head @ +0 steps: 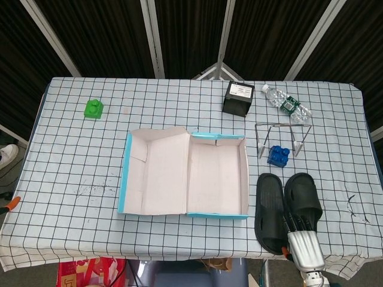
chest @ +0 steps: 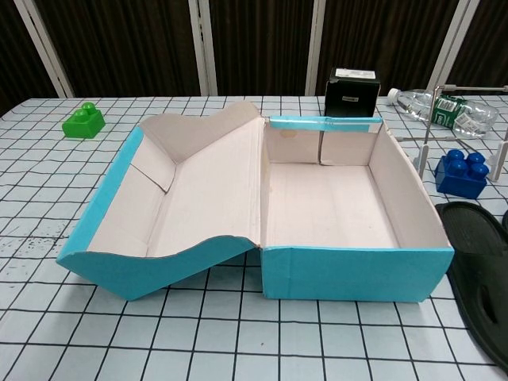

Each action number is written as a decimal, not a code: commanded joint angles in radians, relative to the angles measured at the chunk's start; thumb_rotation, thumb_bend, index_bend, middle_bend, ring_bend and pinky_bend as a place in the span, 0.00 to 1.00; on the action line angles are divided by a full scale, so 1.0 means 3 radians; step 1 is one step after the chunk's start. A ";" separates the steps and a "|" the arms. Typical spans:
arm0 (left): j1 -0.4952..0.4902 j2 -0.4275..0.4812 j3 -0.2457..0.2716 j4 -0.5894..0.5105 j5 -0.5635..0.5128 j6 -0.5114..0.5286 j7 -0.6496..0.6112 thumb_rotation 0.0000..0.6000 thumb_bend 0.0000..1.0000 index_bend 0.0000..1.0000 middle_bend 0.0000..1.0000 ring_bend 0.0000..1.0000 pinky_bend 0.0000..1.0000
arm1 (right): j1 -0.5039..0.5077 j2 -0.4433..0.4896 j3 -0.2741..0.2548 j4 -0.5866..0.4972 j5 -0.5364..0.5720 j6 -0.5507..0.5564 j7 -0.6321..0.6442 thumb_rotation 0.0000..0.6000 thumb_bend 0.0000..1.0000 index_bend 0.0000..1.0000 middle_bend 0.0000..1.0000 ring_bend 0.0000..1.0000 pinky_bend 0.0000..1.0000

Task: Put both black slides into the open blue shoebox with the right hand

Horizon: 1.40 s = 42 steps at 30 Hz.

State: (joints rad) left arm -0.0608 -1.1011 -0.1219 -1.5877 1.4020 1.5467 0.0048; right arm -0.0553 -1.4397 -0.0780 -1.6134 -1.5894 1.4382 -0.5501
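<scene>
A green block point(head: 93, 109), black box point(head: 238, 98), water bottle point(head: 287, 104), wire rack point(head: 282, 139) and blue block point(head: 277, 155) sit on the checked tablecloth point(head: 72, 167).

No text can be read in either view. A white label is seen on top of the black box point(head: 238, 98) at the back of the counter, but its print is too small to be made out. A green label is wrapped around the plastic bottle point(head: 287, 105); its lettering is likewise too blurred to be read.

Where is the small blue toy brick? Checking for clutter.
Head view, right side: small blue toy brick sits under the wire rack, just beyond the black slides.
</scene>
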 commanded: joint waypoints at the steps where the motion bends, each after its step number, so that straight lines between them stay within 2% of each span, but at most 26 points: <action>1: 0.0000 -0.0001 -0.0003 0.0001 -0.0006 -0.0001 0.0001 1.00 0.22 0.10 0.00 0.00 0.10 | 0.0023 -0.0026 0.0025 0.0024 0.0002 -0.0007 -0.0055 1.00 0.21 0.07 0.07 0.17 0.17; 17: -0.0001 -0.0006 -0.0006 -0.0025 -0.0028 -0.0010 0.0048 1.00 0.22 0.10 0.00 0.00 0.10 | 0.0170 -0.0114 0.0110 0.0044 0.0156 -0.0216 -0.0239 1.00 0.21 0.07 0.07 0.17 0.17; 23: -0.0006 -0.0007 -0.0004 -0.0030 -0.0033 -0.0026 0.0065 1.00 0.22 0.10 0.00 0.00 0.10 | 0.0248 -0.0067 0.0139 -0.0065 0.0179 -0.0281 -0.0395 1.00 0.21 0.07 0.07 0.17 0.17; 30: -0.0008 -0.0006 -0.0004 -0.0039 -0.0050 -0.0039 0.0085 1.00 0.22 0.10 0.00 0.00 0.10 | 0.0371 0.0251 0.0086 -0.0513 0.0389 -0.0581 -0.0687 1.00 0.21 0.07 0.07 0.17 0.17; 37: -0.0013 -0.0003 0.0000 -0.0060 -0.0065 -0.0060 0.0120 1.00 0.22 0.10 0.00 0.00 0.10 | 0.0527 0.0630 0.0022 -0.1056 0.0716 -0.0866 -0.1218 1.00 0.21 0.07 0.07 0.17 0.14; 42: -0.0014 -0.0003 0.0010 -0.0077 -0.0056 -0.0062 0.0153 1.00 0.22 0.10 0.00 0.00 0.10 | 0.0670 0.0740 0.0044 -0.1289 0.0871 -0.0959 -0.1496 1.00 0.21 0.07 0.07 0.16 0.14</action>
State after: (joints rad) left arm -0.0652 -1.1021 -0.1192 -1.6103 1.3843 1.5272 0.0500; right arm 0.1245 -1.2293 -0.0675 -1.9749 -1.3413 1.1631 -0.9736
